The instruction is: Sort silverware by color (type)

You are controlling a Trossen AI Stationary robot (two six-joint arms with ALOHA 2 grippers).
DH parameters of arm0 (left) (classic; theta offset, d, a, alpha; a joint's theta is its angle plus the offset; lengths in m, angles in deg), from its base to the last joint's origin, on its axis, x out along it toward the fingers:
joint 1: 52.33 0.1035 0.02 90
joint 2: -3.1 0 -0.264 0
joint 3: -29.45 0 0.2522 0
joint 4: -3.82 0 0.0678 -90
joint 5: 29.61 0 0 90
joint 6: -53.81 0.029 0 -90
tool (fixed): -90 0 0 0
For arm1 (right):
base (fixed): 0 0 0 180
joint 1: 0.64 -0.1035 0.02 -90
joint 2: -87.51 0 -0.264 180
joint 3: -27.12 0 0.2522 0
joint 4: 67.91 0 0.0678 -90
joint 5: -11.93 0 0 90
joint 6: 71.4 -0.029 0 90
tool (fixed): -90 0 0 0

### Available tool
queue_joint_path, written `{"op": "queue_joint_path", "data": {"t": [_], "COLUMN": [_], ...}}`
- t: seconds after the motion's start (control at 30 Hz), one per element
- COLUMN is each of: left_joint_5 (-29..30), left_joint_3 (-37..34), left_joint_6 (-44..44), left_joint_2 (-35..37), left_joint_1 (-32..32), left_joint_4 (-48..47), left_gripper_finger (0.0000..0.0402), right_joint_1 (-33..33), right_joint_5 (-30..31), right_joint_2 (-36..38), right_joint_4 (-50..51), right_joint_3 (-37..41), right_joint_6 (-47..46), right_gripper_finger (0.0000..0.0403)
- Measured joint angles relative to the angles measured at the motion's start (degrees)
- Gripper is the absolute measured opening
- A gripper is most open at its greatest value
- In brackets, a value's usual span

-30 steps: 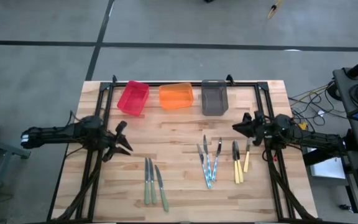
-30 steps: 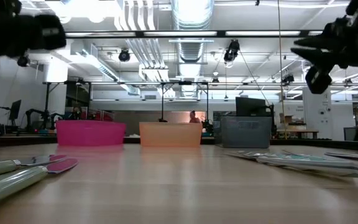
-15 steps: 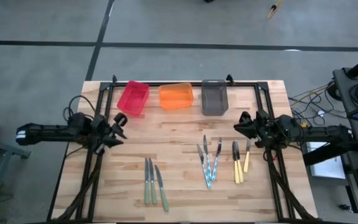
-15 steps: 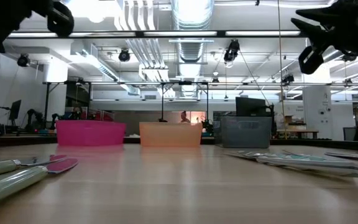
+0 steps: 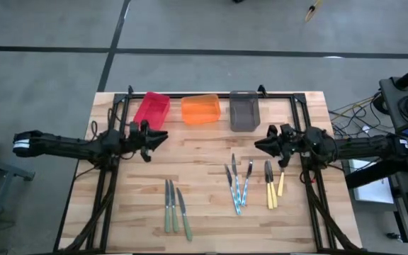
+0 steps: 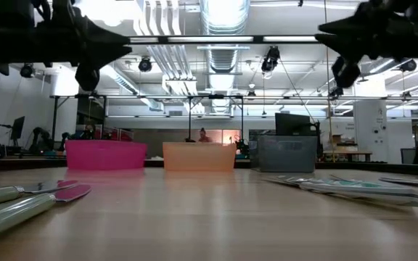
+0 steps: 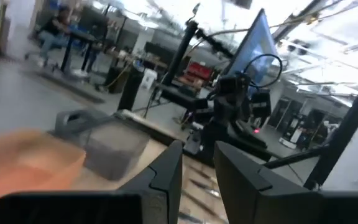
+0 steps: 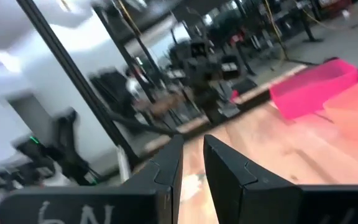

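In the low view both arms run off the top edge as dark shapes, and the green-handled silverware [image 6: 20,199] is cut by the left edge and blurred. The left wrist view smears the grey bin [image 7: 101,140] and the orange bin [image 7: 30,158]; the right wrist view is blurred too, the red bin [image 8: 312,87] soft. From above, each piece among the blue-handled silverware [image 5: 237,185] is a knife
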Motion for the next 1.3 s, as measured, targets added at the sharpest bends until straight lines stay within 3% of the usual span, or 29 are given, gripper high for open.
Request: {"op": "queue_joint_path", "data": {"t": [0.13,0.3,0.5,0.6,0.73,0.87,1.07,1.3], "left_joint_5": [2.4,5.5,1.0,-2.2,-2.1,-0.7,-1.5,1.6], "left_joint_3": [0.0,0.0,4.9,10.6,19.1,24.4,20.9,20.4], "left_joint_6": [3.0,0.3,6.8,17.9,33.8,35.5,33.5,31.9], "left_joint_2": [-1.5,-2.1,-2.2,-2.5,-3.1,-4.3,-3.6,-0.8], "left_joint_1": [0.0,0.1,0.1,0.1,0.0,0.1,0.1,0.2], "left_joint_4": [4.1,5.4,5.1,-1.9,-23.7,-37.6,-36.8,-34.3], "left_gripper_finger": [0.0076,0.0076,0.0076,0.0076,0.0076,0.0076,0.0076,0.0076], "right_joint_1": [1.1,2.3,2.1,2.1,1.8,0.3,-3.3,-5.0], "right_joint_5": [0.3,0.6,-0.3,-0.6,-1.4,-2.1,-3.4,-4.9], "right_joint_2": [-4.6,-10.3,-16.8,-19.4,-23.3,-26.8,-32.1,-38.1], "right_joint_4": [14.4,31.5,44.0,47.9,55.1,61.5,68.5,69.4], "right_joint_3": [-10.3,-22.6,-33.1,-37.2,-41.4,-44.9,-48.3,-50.3], "right_joint_6": [3.1,-1.5,-11.8,-17.0,-23.7,-31.4,-41.7,-42.9], "right_gripper_finger": [0.0057,0.0057,0.0057,0.0057,0.0057,0.0057,0.0057,0.0057]}}
